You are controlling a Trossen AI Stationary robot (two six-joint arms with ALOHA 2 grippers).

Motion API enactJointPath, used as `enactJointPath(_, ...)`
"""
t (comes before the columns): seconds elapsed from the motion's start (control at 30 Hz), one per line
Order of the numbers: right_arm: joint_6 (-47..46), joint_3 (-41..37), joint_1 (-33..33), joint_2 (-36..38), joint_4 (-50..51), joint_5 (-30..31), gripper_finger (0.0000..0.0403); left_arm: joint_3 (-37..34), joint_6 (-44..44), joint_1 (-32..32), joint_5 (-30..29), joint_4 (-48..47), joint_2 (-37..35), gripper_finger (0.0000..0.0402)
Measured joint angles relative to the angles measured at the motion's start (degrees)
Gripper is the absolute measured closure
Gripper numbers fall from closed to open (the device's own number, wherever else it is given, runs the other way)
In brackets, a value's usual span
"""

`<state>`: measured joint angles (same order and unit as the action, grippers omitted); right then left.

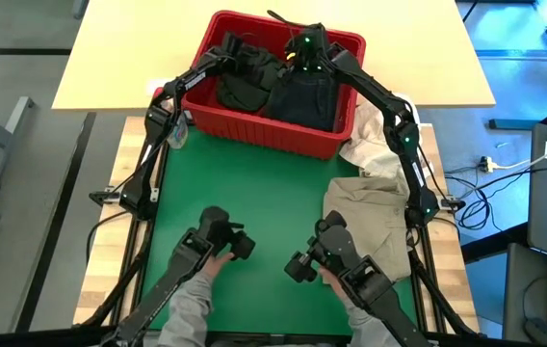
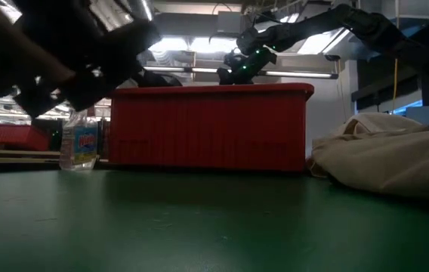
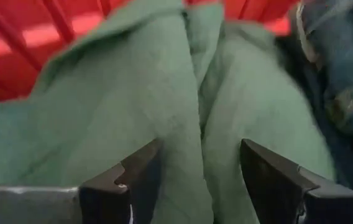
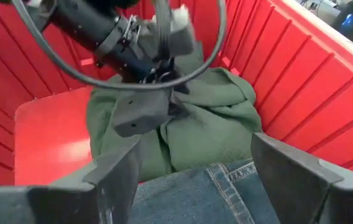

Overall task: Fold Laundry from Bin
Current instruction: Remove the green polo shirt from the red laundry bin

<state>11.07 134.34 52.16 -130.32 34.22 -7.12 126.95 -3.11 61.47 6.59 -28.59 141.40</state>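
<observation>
From above, the red bin (image 1: 283,135) sits at the far edge of the green tabletop (image 1: 254,193), with laundry (image 1: 293,92) inside. Both arms reach into it. A khaki garment (image 1: 370,207) lies on the tabletop to the right.

At tabletop height, the bin's ribbed wall fills the middle; a spray bottle (image 2: 78,143) stands beside it, ceiling lights beyond.

The left gripper (image 3: 198,171) has its jaws released, astride a green garment (image 3: 133,106).

The right gripper (image 4: 195,168) hovers with jaws spread above denim (image 4: 195,193).
</observation>
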Motion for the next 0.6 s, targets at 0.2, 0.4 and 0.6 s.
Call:
enactJointPath(0.2,0.0,0.0,0.0,0.0,0.2,-1.9,0.0107,-3.8,-3.2,0.1,-1.4,0.0,0.0,0.0201)
enactJointPath(0.4,0.0,0.0,0.0,0.0,0.3,-3.0,0.0107,-4.2,-6.7,0.0,-3.3,0.8,0.0,0.0317)
enactJointPath(0.6,0.0,0.0,0.0,0.0,1.7,-3.0,0.0107,-4.3,-10.8,-1.1,-7.2,1.3,-3.5,0.0387)
